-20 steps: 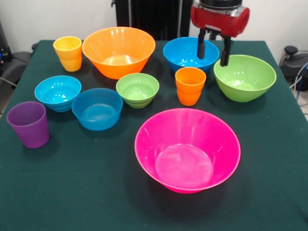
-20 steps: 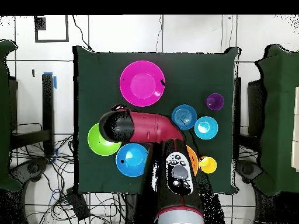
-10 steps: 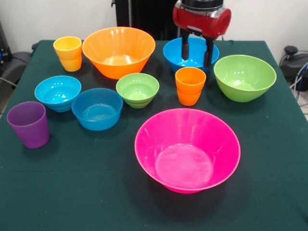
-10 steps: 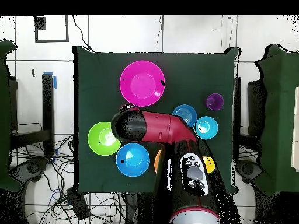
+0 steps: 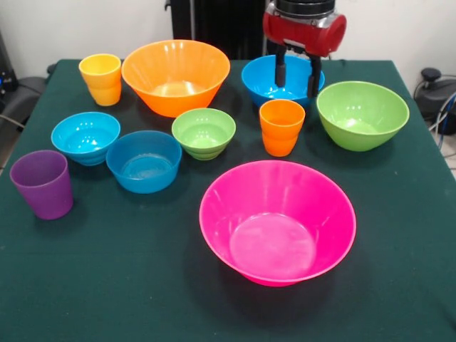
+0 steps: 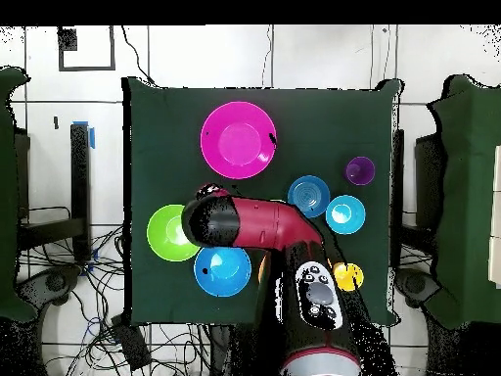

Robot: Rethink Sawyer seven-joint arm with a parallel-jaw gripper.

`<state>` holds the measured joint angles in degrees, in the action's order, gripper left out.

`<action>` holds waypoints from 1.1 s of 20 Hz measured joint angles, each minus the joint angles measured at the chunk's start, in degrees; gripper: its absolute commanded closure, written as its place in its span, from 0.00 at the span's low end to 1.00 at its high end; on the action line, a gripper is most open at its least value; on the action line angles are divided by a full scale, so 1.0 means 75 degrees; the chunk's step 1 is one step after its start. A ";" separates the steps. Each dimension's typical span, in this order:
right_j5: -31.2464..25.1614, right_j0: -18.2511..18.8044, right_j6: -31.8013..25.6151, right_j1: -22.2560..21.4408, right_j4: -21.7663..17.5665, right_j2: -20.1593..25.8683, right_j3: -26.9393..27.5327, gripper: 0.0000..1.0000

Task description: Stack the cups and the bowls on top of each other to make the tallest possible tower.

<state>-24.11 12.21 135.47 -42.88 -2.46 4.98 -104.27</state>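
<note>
While the gripper (image 5: pixel 297 80) hangs above the orange cup (image 5: pixel 281 127) with its two fingers spread wide and empty, nothing is stacked: every cup and bowl sits apart on the green table (image 5: pixel 128 285). Nearest the camera is the pink bowl (image 5: pixel 277 221), with the blue bowl (image 5: pixel 274 77) behind the gripper and the green bowl (image 5: pixel 363 114) beside it.

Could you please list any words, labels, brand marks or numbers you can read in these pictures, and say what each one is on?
No readable text in either view.
The cups and bowls, such as the large pink bowl and the orange cup, are plain, with no labels showing.
The arm carries a panel of small round buttons, seen from overhead; any marks on them are too small to read.
</note>
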 measured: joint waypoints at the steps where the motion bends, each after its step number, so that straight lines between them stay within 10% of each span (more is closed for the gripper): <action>1: 0.0097 -0.0030 0.0000 0.0000 0.0000 -0.0001 -0.0065 0.00; 22: 0.1515 -0.0739 0.0000 -0.0078 0.0003 -0.0011 -0.0996 0.00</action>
<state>-12.74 6.66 135.47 -43.47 -2.44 4.90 -111.74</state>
